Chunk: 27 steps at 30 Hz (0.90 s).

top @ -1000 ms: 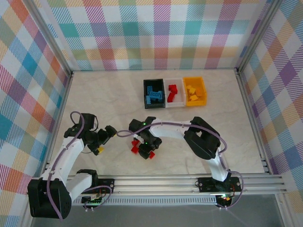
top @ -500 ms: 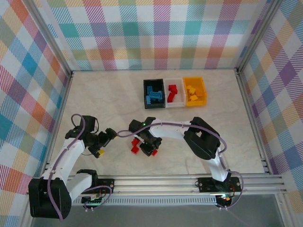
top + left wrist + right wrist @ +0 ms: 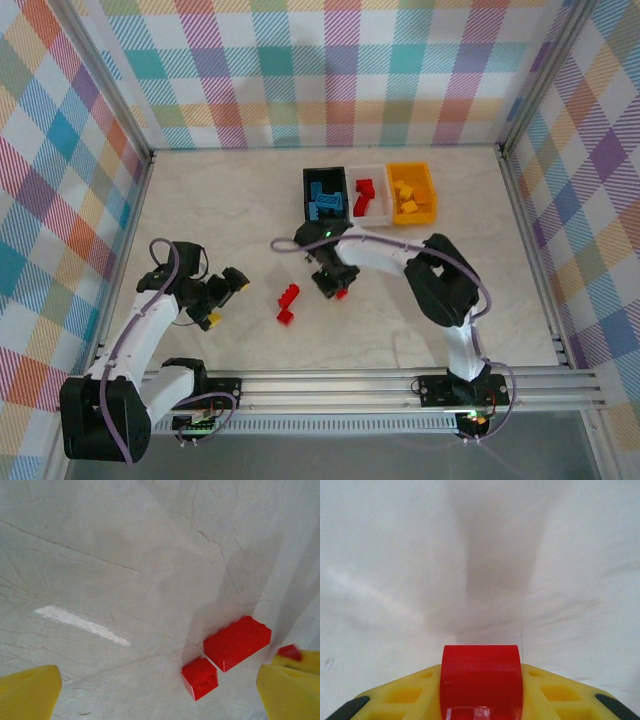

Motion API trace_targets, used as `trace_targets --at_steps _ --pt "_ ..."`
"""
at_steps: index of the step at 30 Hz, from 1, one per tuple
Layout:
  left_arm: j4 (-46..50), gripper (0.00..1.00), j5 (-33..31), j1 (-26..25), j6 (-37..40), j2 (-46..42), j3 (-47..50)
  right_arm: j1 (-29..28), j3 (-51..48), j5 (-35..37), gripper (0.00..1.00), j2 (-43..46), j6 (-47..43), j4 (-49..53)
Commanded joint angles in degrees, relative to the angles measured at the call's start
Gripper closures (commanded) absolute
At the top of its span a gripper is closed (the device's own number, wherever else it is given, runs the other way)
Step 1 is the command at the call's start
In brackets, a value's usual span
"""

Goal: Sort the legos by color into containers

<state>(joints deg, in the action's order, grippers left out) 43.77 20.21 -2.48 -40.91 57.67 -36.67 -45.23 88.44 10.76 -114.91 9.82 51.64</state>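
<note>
My right gripper (image 3: 336, 285) is shut on a small red lego (image 3: 481, 677) and hangs over the table just below the black bin (image 3: 307, 196). That bin holds blue legos (image 3: 324, 200). The white bin (image 3: 378, 212) holds red legos (image 3: 363, 192), and the orange bin (image 3: 431, 186) holds yellow ones (image 3: 405, 196). Two red legos lie on the table: a long one (image 3: 289, 296) (image 3: 237, 642) and a small cube (image 3: 283, 317) (image 3: 200, 678). My left gripper (image 3: 227, 299) (image 3: 159, 700) is open to their left, with nothing between its yellow fingers (image 3: 27, 692).
The three bins stand side by side at the back centre. Patterned walls and metal rails (image 3: 530, 250) close off the table on all sides. A white streak of reflected light lies on the table surface in front of the left gripper.
My right gripper has lifted one red lego from the group and carried it up and to the right, toward the bins. The left arm has barely moved.
</note>
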Motion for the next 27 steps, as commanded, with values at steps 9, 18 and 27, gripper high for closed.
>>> trace_targets --at_steps 9,18,27 --pt "4.03 0.00 2.56 -2.27 6.54 3.69 -8.03 19.20 30.24 -1.30 0.63 -11.32 0.97 1.32" --pt "7.51 0.00 2.47 -4.38 10.00 5.12 -11.37 21.75 47.17 -0.12 0.49 -23.74 1.59 3.35" --pt "4.15 0.00 2.47 -4.38 10.15 8.40 -11.79 21.62 50.27 -3.90 0.35 -20.18 2.16 8.59"
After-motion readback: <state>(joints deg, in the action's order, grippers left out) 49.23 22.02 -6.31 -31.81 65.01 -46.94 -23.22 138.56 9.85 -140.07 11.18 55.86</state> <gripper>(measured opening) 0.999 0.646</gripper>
